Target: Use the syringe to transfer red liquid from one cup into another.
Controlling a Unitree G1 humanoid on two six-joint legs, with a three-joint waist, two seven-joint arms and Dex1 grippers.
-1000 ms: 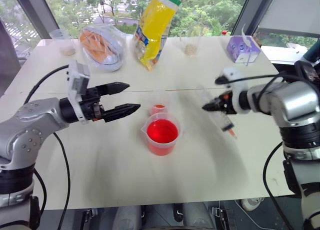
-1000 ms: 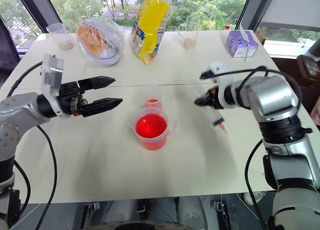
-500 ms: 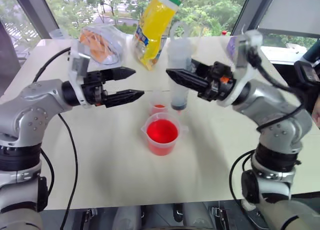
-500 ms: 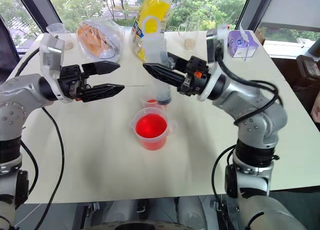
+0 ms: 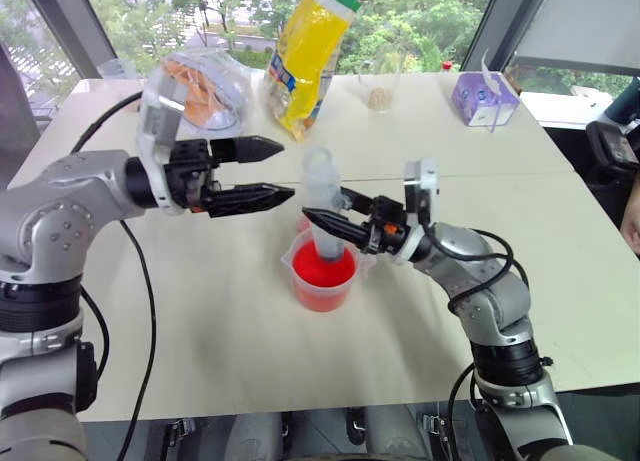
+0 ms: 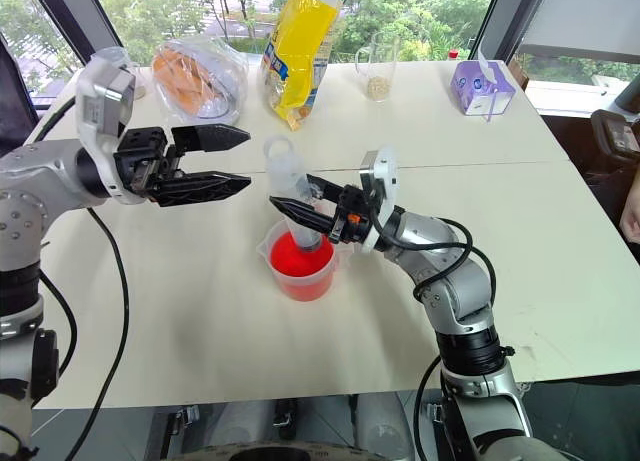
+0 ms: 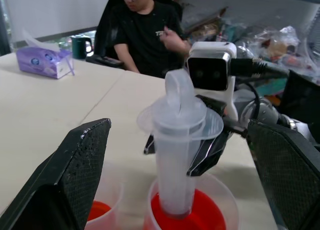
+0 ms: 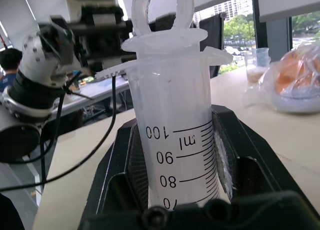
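Syringe now stands in the centre beaker, clamped by right gripper; left gripper gapes nearby

An office-like robotics lab: a white table by big windows, a seated person, cluttered shelves behind

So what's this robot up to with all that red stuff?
It is moving red liquid between cups with a syringe. Its right end effector is shut on the syringe's barrel, holding it upright with the tip down in the wide beaker. The plunger looks pushed in. The left end effector hovers open beside the syringe's top. The small narrow cup stands just behind the beaker.
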